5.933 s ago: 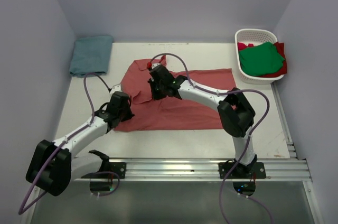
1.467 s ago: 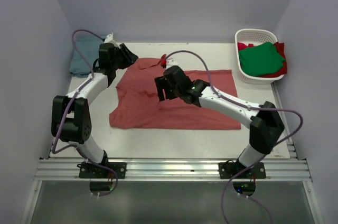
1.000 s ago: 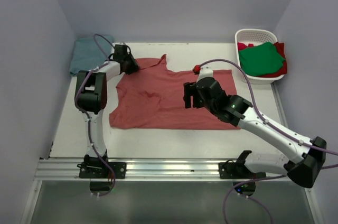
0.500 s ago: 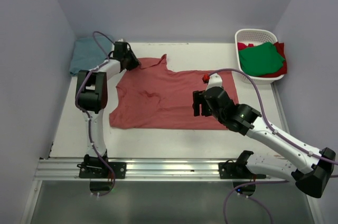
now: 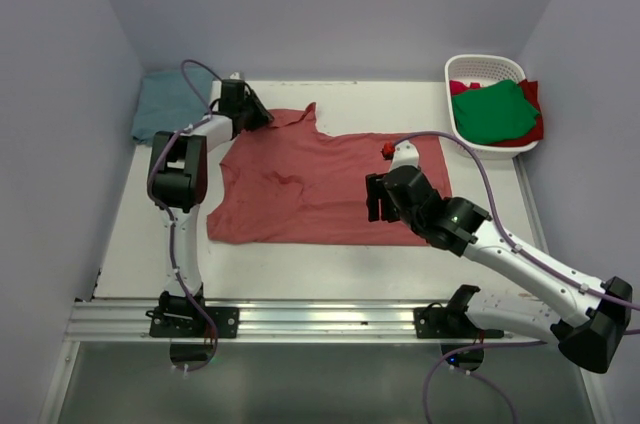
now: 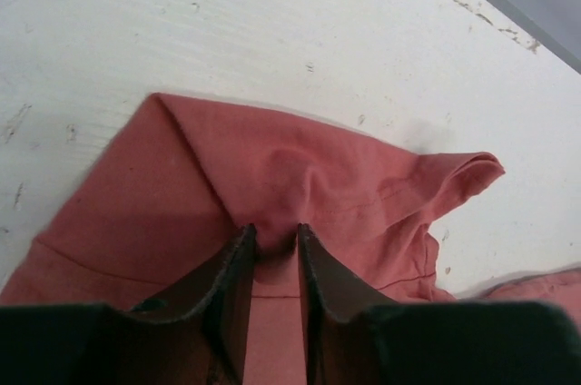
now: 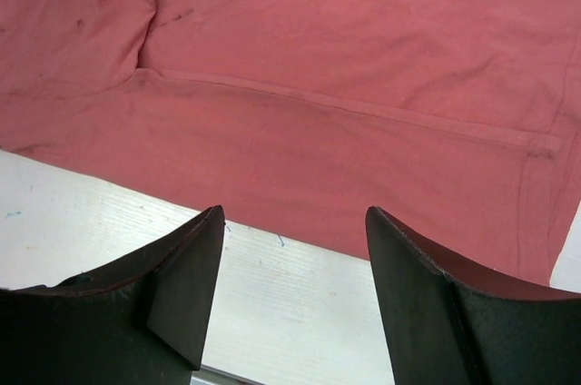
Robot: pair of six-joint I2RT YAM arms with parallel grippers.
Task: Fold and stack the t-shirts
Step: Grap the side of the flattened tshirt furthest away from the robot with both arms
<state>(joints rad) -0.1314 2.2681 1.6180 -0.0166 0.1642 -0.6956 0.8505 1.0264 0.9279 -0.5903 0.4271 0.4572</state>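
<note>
A faded brick-red t-shirt lies spread flat in the middle of the white table. At its far left corner my left gripper has its jaws nearly together. In the left wrist view a pucker of that shirt lies between the fingertips of the left gripper. My right gripper hangs over the shirt's near hem. In the right wrist view the right gripper is wide open above the shirt, with nothing between its fingers. A folded teal-blue t-shirt lies at the back left.
A white slotted basket stands at the back right. It holds a green t-shirt on top of a brighter red one. Bare table runs along the near edge, ahead of a metal rail.
The right arm has swung out from over the shirt's middle to its near hem. The left gripper's jaws have moved to the cloth at the far corner.
</note>
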